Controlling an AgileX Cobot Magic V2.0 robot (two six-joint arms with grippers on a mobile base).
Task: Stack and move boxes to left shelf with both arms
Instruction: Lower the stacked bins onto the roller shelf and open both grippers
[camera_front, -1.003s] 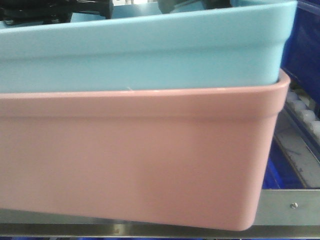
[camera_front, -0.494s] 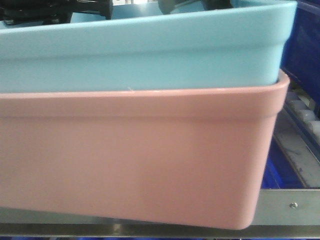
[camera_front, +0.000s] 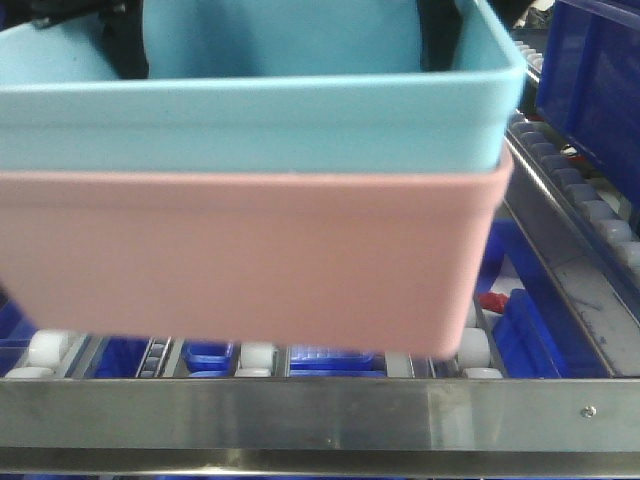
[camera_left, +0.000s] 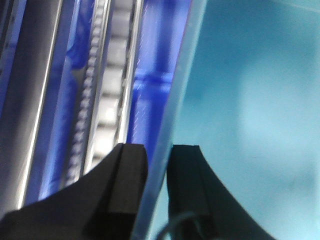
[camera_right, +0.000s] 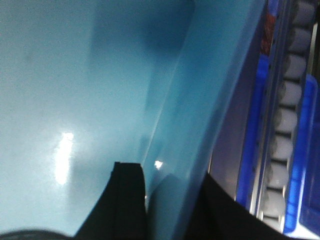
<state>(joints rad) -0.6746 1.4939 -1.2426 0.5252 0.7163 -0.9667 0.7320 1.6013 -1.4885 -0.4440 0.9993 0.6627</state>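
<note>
Hanging above the left shelf (camera_front: 320, 410), clear of its white rollers (camera_front: 50, 348) and steel front bar: pink box (camera_front: 250, 260), carried by the turquoise box (camera_front: 260, 115) nested inside it. Clamping that turquoise box's side wall between narrowed jaws: left tool (camera_left: 156, 165), one finger inside, one outside. Gripping the opposite wall likewise: right tool (camera_right: 170, 185). Sitting below the shelf: dark blue crates (camera_front: 330, 356).
</note>
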